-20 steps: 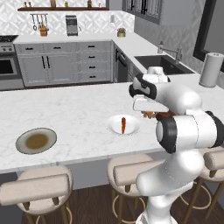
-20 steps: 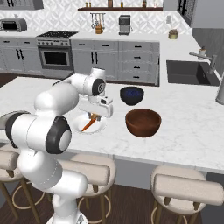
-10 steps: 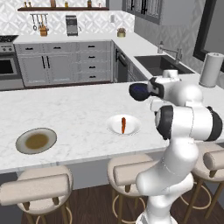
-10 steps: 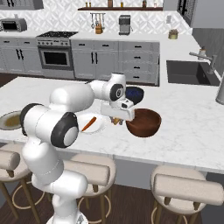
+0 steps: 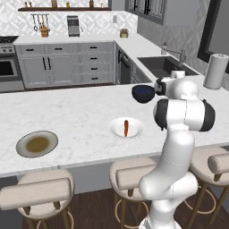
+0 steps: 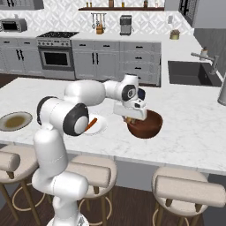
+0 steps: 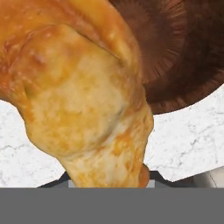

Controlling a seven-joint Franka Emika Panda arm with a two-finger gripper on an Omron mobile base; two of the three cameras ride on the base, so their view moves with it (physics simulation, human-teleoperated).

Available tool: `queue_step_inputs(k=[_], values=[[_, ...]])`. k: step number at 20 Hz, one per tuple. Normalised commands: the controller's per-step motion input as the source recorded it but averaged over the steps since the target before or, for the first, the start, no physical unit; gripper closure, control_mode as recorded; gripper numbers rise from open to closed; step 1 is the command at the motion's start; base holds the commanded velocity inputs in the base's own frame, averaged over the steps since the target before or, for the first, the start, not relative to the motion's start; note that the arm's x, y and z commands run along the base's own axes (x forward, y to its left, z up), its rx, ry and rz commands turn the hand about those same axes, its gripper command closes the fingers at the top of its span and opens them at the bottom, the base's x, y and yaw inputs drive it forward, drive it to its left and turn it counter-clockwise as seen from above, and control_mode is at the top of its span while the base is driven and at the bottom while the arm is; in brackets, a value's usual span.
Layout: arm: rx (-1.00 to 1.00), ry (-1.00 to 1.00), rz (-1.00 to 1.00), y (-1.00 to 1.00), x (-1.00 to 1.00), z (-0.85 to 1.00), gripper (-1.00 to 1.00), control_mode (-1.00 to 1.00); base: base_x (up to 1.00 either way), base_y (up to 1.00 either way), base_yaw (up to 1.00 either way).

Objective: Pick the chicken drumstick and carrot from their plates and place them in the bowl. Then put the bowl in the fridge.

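End effector [image 6: 129, 120] clamps the chicken drumstick [image 7: 83, 92]; it hangs over the bowl's [image 6: 148, 129] rim.

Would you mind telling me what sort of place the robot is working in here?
A rendered home kitchen, most likely: a marble island counter with stools, a stove with oven along the back wall, and a sink with faucet to the right.

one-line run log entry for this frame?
phase: carry to bowl | hand: shut on chicken drumstick, at rim of bowl | carrot: on white plate | olive-grey plate: no food
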Motion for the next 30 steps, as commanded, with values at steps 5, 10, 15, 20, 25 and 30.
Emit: queue_step_inputs(k=[5, 10, 15, 20, 25, 30], values=[[0.00, 0.00, 0.00, -0.28, 0.23, -0.35, 1.00, -1.00, 0.00, 0.00, 0.00], [0.00, 0.00, 0.00, -0.44, 0.18, -0.44, 1.00, -1.00, 0.00, 0.00, 0.00], [0.00, 0.00, 0.00, -0.35, 0.21, -0.08, 1.00, -1.00, 0.00, 0.00, 0.00], [0.00, 0.00, 0.00, -0.14, 0.16, -0.27, 1.00, -1.00, 0.00, 0.00, 0.00], [-0.01, 0.00, 0.00, 0.00, 0.00, -0.41, 1.00, -1.00, 0.00, 0.00, 0.00], [0.00, -0.01, 0.00, 0.00, 0.00, -0.02, -1.00, -1.00, 0.00, 0.00, 0.00]])
